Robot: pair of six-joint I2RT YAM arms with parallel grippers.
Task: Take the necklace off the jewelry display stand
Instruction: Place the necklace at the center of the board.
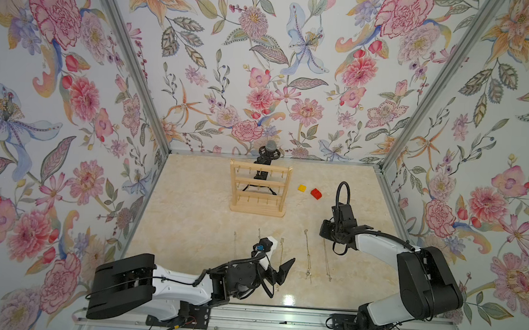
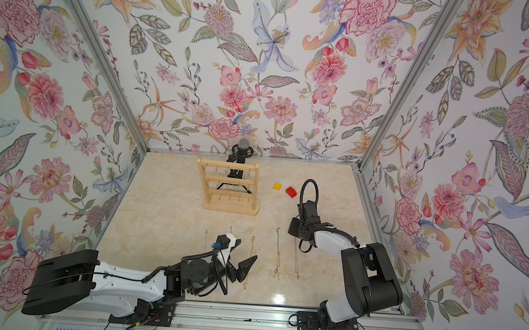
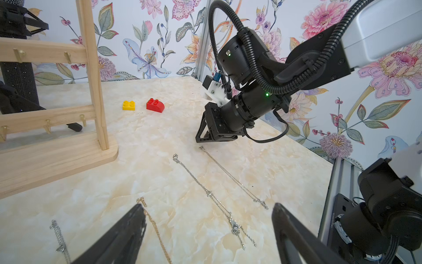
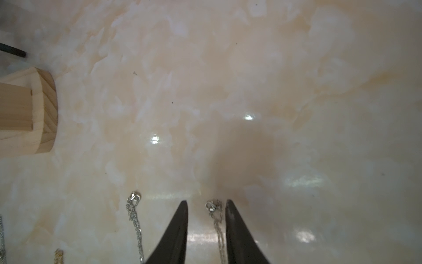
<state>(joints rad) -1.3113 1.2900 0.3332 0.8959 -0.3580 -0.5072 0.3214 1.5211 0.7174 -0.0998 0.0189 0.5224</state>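
1. Starting at the right gripper (image 4: pixel 206 203): parted a little, pinching nothing, tips pointed down at the marble-look tabletop (image 4: pixel 228 91). Can't tell whether actually touching it.
2. Right between those fingertips (image 4: pixel 183 212): the clasp end of the necklace (image 4: pixel 218 228), lying flat on the tabletop and sitting a touch closer to one finger than the other. Rest of the chain running back under the wrist, out of that view.
3. Measured against the jewelry display stand (image 1: pixel 259 187): necklace well apart from it, down on the tabletop on the robot's side of the wooden base and off toward the right. Clasp end pointing toward the stand, still nowhere near touching it.
4. From the left wrist camera: same necklace stretched out in a straight line, with the right gripper parked at its stand-ward end.
5. Moving back toward the stand's middle: silver pendant chain (image 3: pixel 209 193) just beside the necklace, then a gold chain (image 3: pixel 155 228), then a short silver chain (image 3: pixel 58 237). All laid roughly parallel on the robot's side of the stand.
6. Left gripper (image 3: pixel 206 208): spread wide, holding nothing, also on the robot's side of the stand, with the gold chain passing right next to one finger.
7. Just right of the stand: yellow brick (image 1: pixel 302 188) and red brick (image 1: pixel 316 193), side by side, not touching.
8. Behind the stand, against the back wall: black microphone (image 1: pixel 270 147) on its tripod.
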